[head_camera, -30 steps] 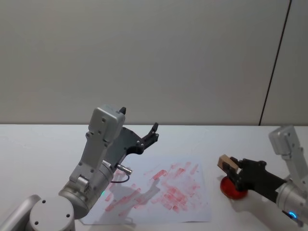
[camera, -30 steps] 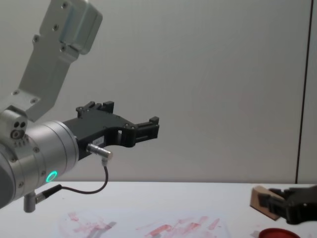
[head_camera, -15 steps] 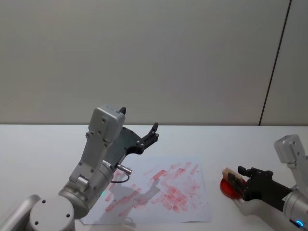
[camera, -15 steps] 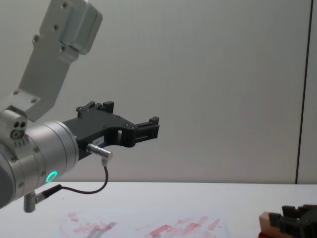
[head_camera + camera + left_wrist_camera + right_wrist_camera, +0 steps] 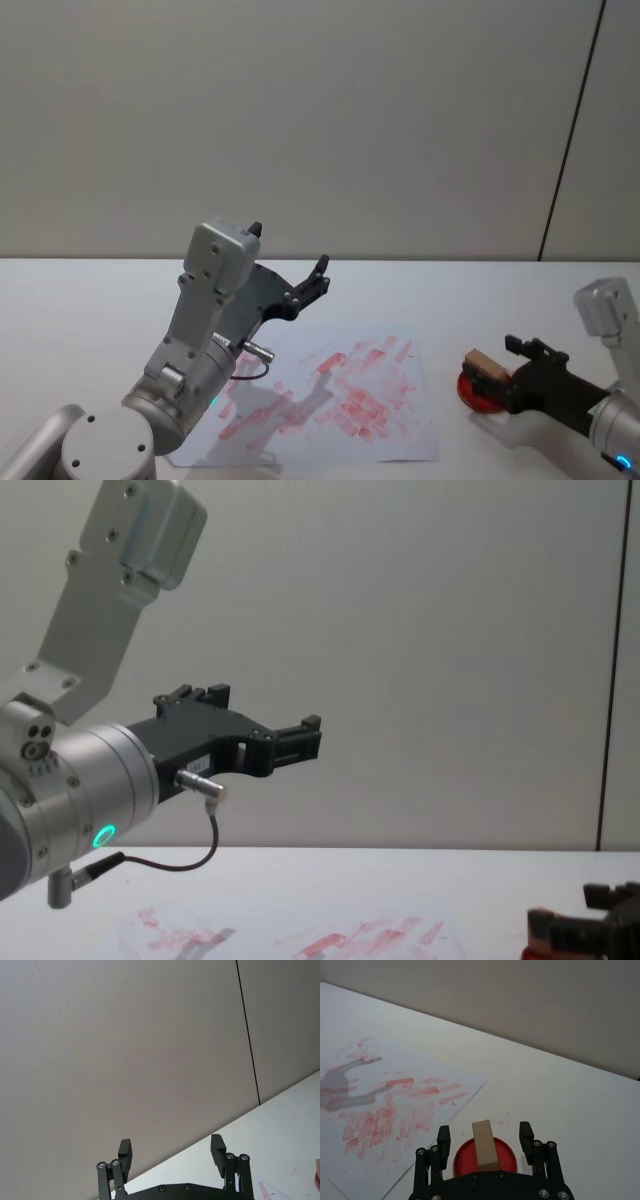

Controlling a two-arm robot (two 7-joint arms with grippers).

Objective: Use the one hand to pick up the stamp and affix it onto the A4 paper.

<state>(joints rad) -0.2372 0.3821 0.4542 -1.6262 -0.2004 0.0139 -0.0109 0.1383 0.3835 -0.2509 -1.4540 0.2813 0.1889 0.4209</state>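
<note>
With its fingers spread clear on either side, the right gripper [image 5: 487, 1136] had the stamp [image 5: 485, 1144] lying loose on the red ink pad [image 5: 477, 392], just right of the A4 paper [image 5: 340, 400], presumably to ink it, while the open left gripper [image 5: 171, 1152] hung raised above the paper.

The left arm [image 5: 200, 340] is covering the A4 paper's [image 5: 400, 430] near-left corner. The stamp [image 5: 485, 1145] is hiding the middle of the red ink pad [image 5: 465, 1157], and the chest view's bottom edge is cropping the right gripper [image 5: 590, 930].
</note>
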